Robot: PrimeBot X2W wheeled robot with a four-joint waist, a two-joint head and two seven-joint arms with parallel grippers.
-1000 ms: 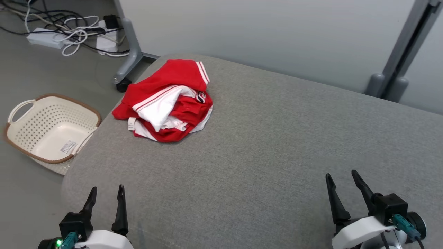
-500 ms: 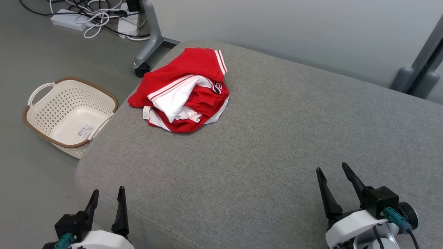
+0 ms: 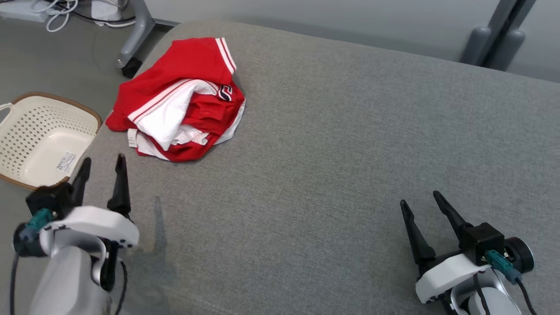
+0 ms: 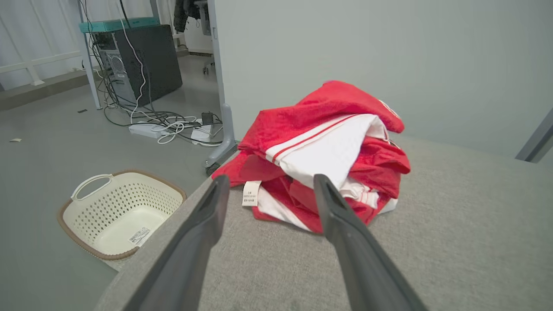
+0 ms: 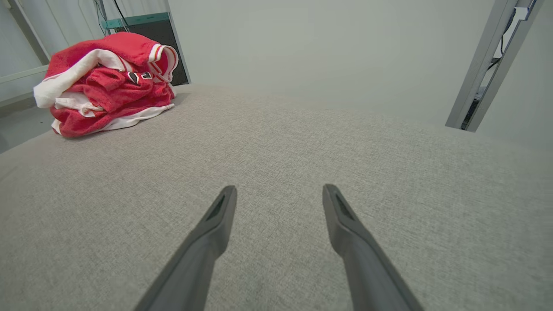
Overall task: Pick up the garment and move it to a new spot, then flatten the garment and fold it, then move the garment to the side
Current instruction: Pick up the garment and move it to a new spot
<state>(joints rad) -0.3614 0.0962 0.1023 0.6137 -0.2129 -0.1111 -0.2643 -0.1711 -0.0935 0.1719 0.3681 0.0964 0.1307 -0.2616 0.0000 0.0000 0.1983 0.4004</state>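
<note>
grippers nearest: the left gripper (image 3: 103, 158) hovers over the near left edge of the grey upholstered cushion (image 3: 332, 144), fingers spread wide with nothing between them, pointing toward the cloth. the right gripper (image 3: 419, 197) sits at the near right, equally spread and empty, well apart from the garment. a little farther, on the floor just beside the cushion's left edge, stands a perforated cream laundry basket (image 3: 65, 99). beyond it, at the cushion's far left corner, the red and white jersey (image 3: 183, 105) lies in a crumpled heap, its white care tag (image 3: 132, 139) on the near side and a red fold reaching the edge. the step in hand looks like the approach for the pick-up. to do it well, i would bring the left fingers in low, bite a thick bunch of layers rather than the loose tag, then lift clear before carrying toward the open middle, swinging away from the basket.
</note>
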